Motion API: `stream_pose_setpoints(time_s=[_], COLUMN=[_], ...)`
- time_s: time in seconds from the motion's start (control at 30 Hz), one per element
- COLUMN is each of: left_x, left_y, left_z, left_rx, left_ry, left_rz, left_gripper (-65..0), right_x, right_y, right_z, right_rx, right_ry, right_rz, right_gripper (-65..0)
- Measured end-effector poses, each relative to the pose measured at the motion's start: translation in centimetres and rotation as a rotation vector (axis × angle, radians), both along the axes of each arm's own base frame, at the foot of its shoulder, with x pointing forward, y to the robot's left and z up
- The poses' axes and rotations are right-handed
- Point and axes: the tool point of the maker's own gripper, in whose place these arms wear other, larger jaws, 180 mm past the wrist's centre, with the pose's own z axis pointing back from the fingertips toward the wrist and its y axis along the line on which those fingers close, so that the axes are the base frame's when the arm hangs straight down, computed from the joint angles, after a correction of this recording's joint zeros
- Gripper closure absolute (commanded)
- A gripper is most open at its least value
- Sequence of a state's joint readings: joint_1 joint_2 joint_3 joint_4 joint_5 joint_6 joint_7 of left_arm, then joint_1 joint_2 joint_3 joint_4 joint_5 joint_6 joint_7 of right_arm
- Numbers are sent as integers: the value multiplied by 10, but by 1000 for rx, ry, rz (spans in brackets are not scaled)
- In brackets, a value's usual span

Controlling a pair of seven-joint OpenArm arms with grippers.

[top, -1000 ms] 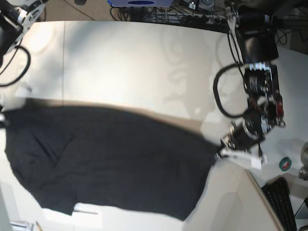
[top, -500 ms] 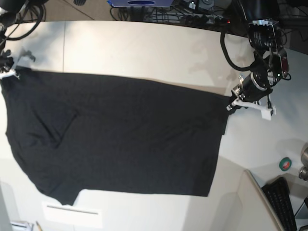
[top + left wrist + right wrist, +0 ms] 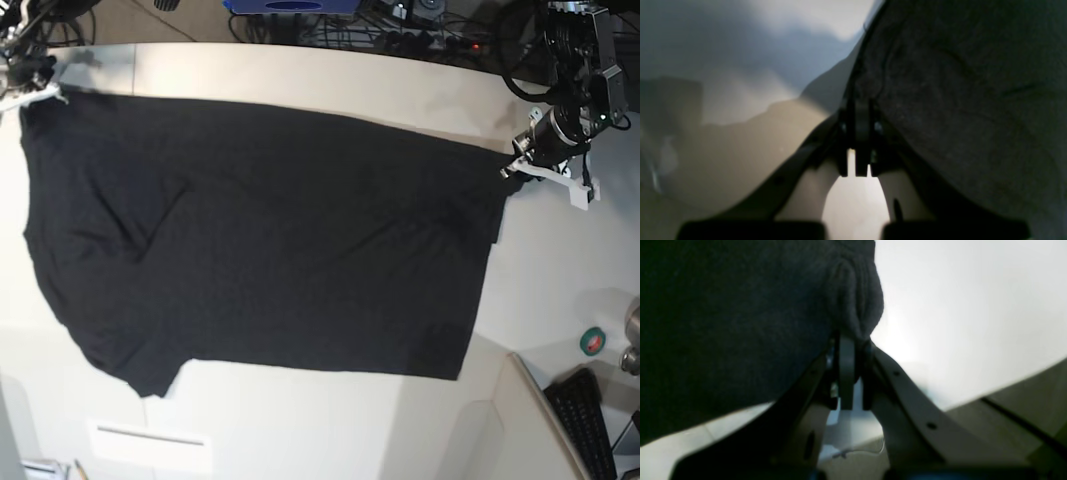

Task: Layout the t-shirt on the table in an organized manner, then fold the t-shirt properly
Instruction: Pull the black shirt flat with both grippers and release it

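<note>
On my left wrist camera, the left gripper (image 3: 858,133) has its fingers (image 3: 862,143) pressed together on a thin dark edge of the t-shirt (image 3: 967,100). From the pinch the black cloth climbs away up and to the right of the fingers, filling that whole side of the picture. Left of the fingers I see only blurred pale counter (image 3: 740,143) and shadow.

On my right wrist camera, the right gripper (image 3: 848,373) is likewise clamped, its fingers (image 3: 845,380) nipping a bunched, puckered fold of the shirt (image 3: 740,316). Here the cloth spreads up and to the left of the fingers, while to their right the bright counter (image 3: 957,306) lies bare.

In the base view, the shirt (image 3: 270,230) lies stretched wide between the two grippers as one broad black sheet. The left gripper (image 3: 518,168) holds one corner at the picture's right, and the cloth runs away from its fingers toward the picture's left. The right gripper (image 3: 35,92) holds the opposite corner at the upper left edge. The lower hem lies on the off-white counter, nearer the picture's bottom than both pairs of fingers.
</note>
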State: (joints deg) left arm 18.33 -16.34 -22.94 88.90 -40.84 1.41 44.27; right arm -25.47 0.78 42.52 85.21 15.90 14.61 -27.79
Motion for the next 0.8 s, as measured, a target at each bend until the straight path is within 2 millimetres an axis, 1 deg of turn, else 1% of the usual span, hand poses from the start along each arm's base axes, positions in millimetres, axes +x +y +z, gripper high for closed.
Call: stream_pose_setpoints(time_s=[0.1, 0.17, 0.23, 0.3, 0.4, 0.47, 0.6, 0.67, 0.73, 0.8], left_x=[-11, -22, -27, -29, -33, -35, -35, -35, -35, -36], left_y=[4, 8, 12, 12, 26, 31, 30, 29, 30, 31], left_z=[-4, -7, -8, -8, -4, -3, -4, -4, -4, -4], left_rx=[16, 27, 38, 37, 49, 55, 55, 53, 54, 55], left_ry=[9, 36, 49, 51, 41, 44, 46, 46, 46, 47], left_rz=[5, -1, -1, 1, 40, 51, 49, 48, 49, 53], left_gripper=[0, 0, 0, 0, 0, 0, 0, 0, 0, 0], right_x=[-20, -27, -32, -36, -44, -44, -46, -52, -52, -45], right_y=[9, 8, 8, 7, 9, 9, 16, 23, 26, 25], right_z=[-8, -9, -8, -7, -9, -9, -12, -16, -14, -8], right_rx=[24, 20, 17, 15, 19, 20, 38, 69, 77, 66], right_ry=[42, 57, 64, 68, 84, 85, 90, 133, 147, 127], right_rz=[-7, -7, -4, -3, -5, -6, -14, -14, -9, -3], right_gripper=[0, 0, 0, 0, 0, 0, 0, 0, 0, -180])
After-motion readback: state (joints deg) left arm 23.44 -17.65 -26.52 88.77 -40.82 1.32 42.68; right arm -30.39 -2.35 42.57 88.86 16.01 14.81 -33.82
